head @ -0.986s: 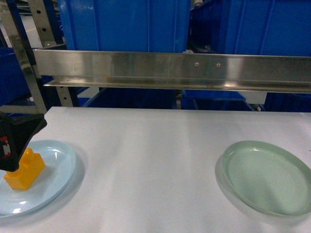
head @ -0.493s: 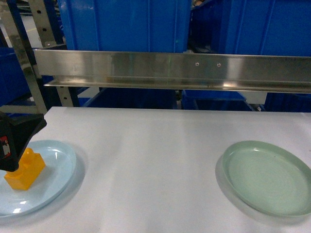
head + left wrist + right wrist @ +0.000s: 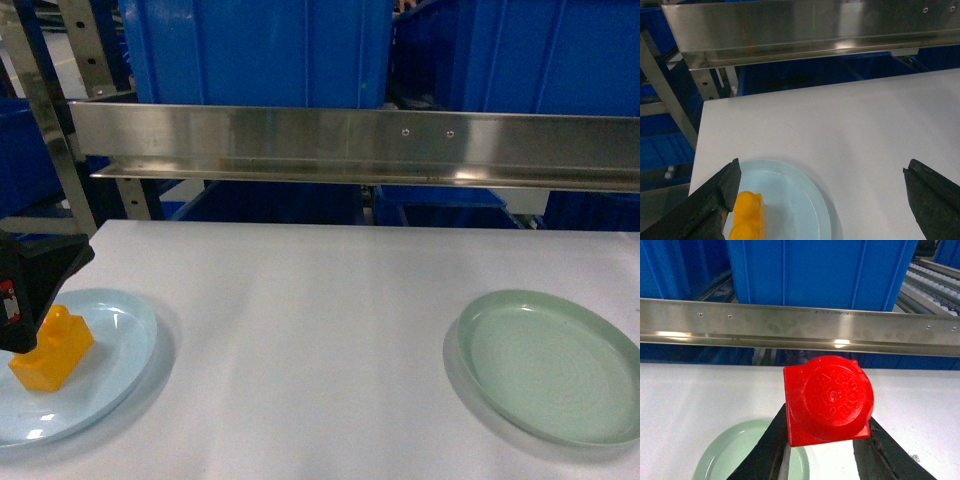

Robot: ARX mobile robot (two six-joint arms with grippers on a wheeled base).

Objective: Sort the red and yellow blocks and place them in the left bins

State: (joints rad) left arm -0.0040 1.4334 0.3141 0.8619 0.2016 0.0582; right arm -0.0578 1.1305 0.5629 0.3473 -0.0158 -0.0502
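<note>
A glossy orange-yellow brick (image 3: 52, 350) with two round studs sits on the pale blue plate (image 3: 110, 370), a shallow round dish at the near left of the smooth white table (image 3: 320, 320). The left pincer (image 3: 822, 192) hangs over it with its dark, rough-surfaced fingers (image 3: 715, 197) spread wide, one just beside the brick, the other far off over bare table. In the head view that arm shows only as a black housing (image 3: 28, 285) at the left edge, partly covering the brick.

Over on the right, only the wrist camera tells the story: the right pincer (image 3: 827, 440) grips a small red brick (image 3: 827, 400), its single round stud with embossed lettering facing the lens, black fingers (image 3: 767, 450) pressed in from both sides. It is held up above the table, with the pale green plate (image 3: 735, 455) below and to the left. The head view shows neither that pincer nor the red brick, but it does show the whole green plate at the near right, faint concentric rings on its surface.

Two plates, two bricks. At the far side a brushed steel rail (image 3: 350, 145) runs across, and behind it stand large bright blue crates (image 3: 260, 50) with smooth ribbed walls; two show side by side in the head view.
</note>
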